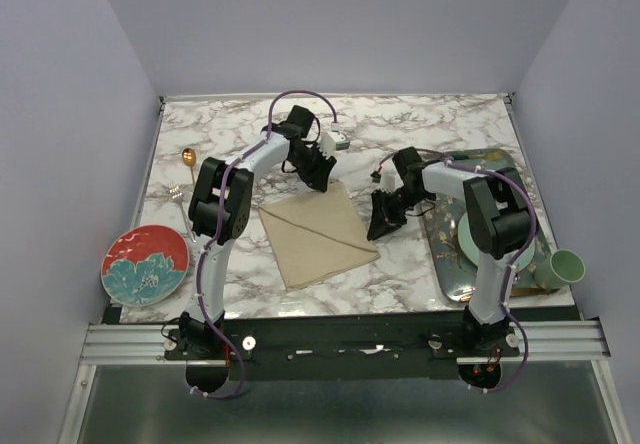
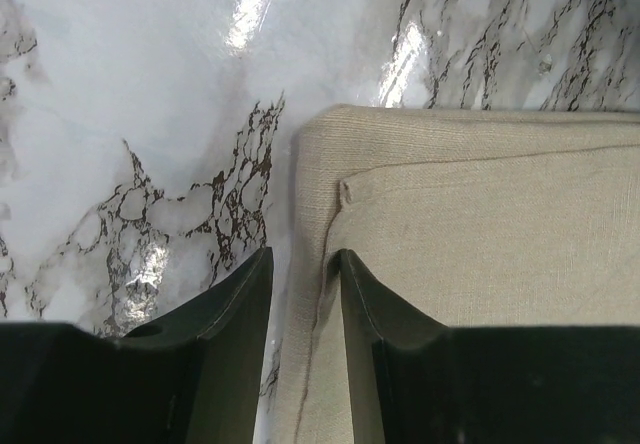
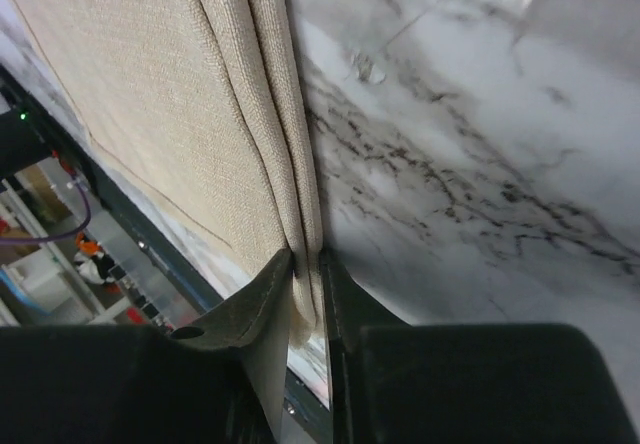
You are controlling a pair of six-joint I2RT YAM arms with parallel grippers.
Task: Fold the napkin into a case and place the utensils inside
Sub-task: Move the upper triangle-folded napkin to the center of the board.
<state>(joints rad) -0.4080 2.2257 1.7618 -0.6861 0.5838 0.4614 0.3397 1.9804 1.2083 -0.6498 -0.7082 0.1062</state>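
Observation:
The beige napkin point(image 1: 318, 232) lies folded on the marble table, mid-front. My left gripper point(image 1: 318, 177) is at its far corner; in the left wrist view the jaws point(image 2: 300, 259) stand close together around the napkin's point(image 2: 480, 234) hemmed edge. My right gripper point(image 1: 384, 222) is at the napkin's right edge; in the right wrist view it point(image 3: 308, 256) is shut on the bunched layers of the napkin point(image 3: 150, 94). The gold spoon point(image 1: 187, 157) and silver fork point(image 1: 182, 204) lie at the far left. No finished case shows.
A red floral plate point(image 1: 146, 262) sits at the front left. A patterned tray point(image 1: 450, 274) at the right holds a pale green plate point(image 1: 464, 246). A green cup point(image 1: 565, 267) stands at the tray's right edge.

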